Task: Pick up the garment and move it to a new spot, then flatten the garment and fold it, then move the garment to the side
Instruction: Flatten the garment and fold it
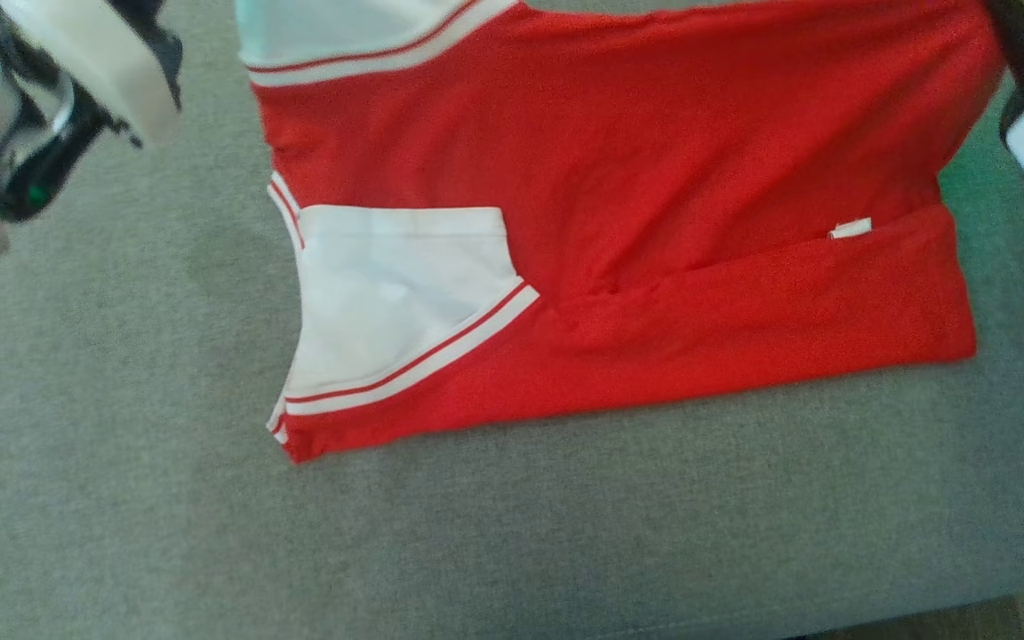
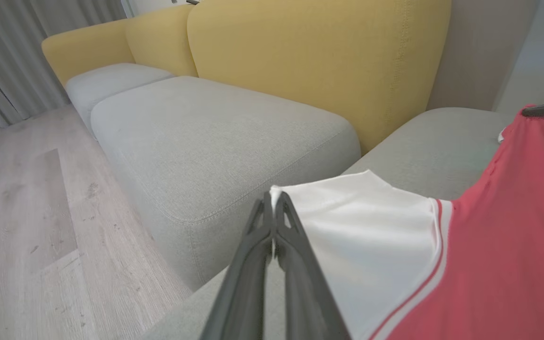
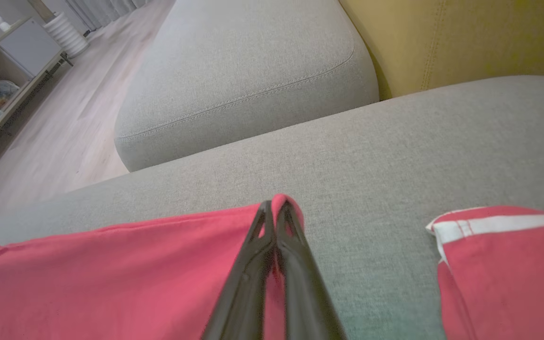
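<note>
The garment (image 1: 619, 178), red with white sleeves, lay spread across the grey seat (image 1: 165, 462). Its near side was folded over, so the near sleeve (image 1: 388, 302) faced up. The left gripper (image 2: 273, 198) was clenched on the corner of the far sleeve (image 2: 361, 226). The right gripper (image 3: 274, 205) was pinched tight on a red edge of the garment at the opposite end. A yellow backrest (image 2: 319, 61) rose behind the seat, and a wood floor (image 2: 26, 212) lay beside it.
</note>
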Robot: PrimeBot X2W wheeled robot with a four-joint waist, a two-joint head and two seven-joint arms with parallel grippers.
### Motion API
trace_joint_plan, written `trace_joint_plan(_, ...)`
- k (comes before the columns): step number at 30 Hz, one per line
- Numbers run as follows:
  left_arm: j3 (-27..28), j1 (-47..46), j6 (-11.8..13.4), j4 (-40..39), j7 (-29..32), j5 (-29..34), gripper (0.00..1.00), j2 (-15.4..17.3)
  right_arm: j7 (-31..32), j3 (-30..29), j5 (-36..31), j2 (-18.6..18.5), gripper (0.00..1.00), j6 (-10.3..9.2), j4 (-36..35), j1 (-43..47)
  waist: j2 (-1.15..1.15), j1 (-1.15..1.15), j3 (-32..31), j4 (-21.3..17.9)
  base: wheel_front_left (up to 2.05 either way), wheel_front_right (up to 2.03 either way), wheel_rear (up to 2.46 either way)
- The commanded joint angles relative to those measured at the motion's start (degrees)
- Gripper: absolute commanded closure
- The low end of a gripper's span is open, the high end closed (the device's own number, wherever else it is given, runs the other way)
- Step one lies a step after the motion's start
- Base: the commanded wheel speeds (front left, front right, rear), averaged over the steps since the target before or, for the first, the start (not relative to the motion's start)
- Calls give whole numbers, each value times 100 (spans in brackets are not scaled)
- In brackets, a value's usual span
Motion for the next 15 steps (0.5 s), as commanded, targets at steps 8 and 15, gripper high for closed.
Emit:
trace_joint_plan(8, 253, 822, 11, -1140, -271, -141, 100, 860, -351, -112, 255, -575, 100, 39, -634, 1134, 0, 0, -364, 283, 0, 0, 0)
trace_joint_plan(15, 252, 1569, 97, -1724, -443, -198, 100, 1199, -550, -180, 149, -778, 100, 39, -936, 1773, 0, 0, -546, 391, 0, 0, 0)
